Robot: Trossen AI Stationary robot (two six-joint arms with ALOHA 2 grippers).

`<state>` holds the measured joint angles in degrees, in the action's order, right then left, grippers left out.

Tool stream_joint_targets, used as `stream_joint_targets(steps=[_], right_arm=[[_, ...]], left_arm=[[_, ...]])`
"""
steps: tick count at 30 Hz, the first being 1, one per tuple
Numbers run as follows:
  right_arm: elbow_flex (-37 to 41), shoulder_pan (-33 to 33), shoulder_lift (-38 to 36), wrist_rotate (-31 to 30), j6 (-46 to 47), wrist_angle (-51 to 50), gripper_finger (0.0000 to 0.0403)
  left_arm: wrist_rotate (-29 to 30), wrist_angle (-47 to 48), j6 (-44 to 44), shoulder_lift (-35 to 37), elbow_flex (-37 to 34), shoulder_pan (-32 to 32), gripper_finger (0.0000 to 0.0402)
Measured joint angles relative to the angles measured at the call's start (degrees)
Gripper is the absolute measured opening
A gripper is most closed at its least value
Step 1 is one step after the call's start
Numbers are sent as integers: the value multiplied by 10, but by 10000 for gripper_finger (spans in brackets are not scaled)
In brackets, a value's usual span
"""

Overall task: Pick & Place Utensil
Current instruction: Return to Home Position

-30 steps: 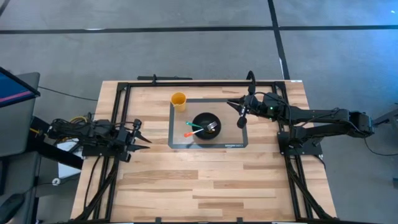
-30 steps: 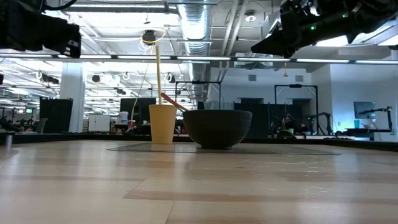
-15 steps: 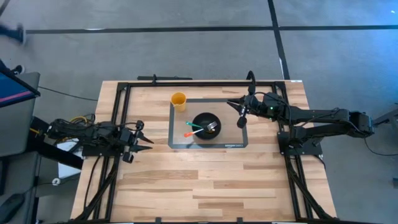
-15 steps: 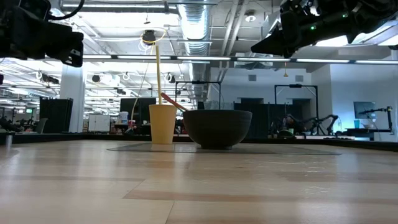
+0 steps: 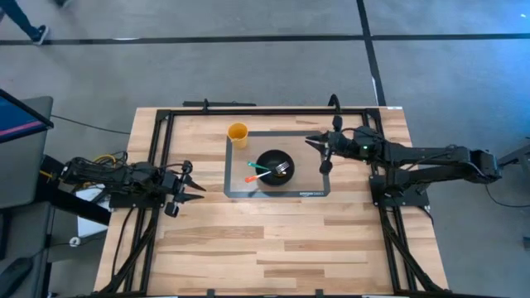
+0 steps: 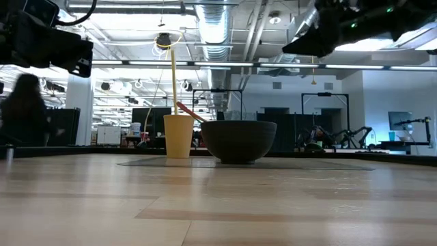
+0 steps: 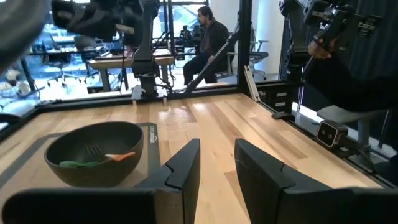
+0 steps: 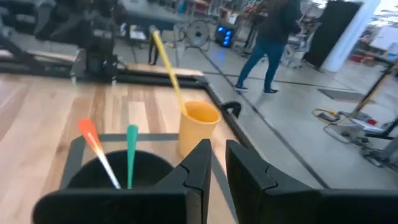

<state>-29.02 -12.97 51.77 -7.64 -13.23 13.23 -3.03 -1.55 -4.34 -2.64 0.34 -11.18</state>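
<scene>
placemat edge lies under right arm; left arm crosses table edge.

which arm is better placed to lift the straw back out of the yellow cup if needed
Probably the right. The right gripper hangs open over the placemat's right edge, facing the yellow cup and straw. The left gripper sits over the table's left side, well off the placemat.
</scene>
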Motion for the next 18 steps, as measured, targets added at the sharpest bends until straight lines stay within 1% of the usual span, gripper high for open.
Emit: stream_joint_targets(steps=[3,8,13,16,18], right_arm=[[0,10,-44,-19,13,-27,42],[0,30,-140,-19,27,-116,42],[0,44,-229,-19,90,-204,42],[11,52,-266,-21,127,-241,42],[28,57,-287,-31,132,-263,42]], left_arm=[[0,0,5,-1,0,0,102],[0,-1,4,-1,0,0,102],[0,-2,4,-1,0,0,101],[0,-2,4,-1,0,0,102],[0,-3,4,-1,0,0,102]])
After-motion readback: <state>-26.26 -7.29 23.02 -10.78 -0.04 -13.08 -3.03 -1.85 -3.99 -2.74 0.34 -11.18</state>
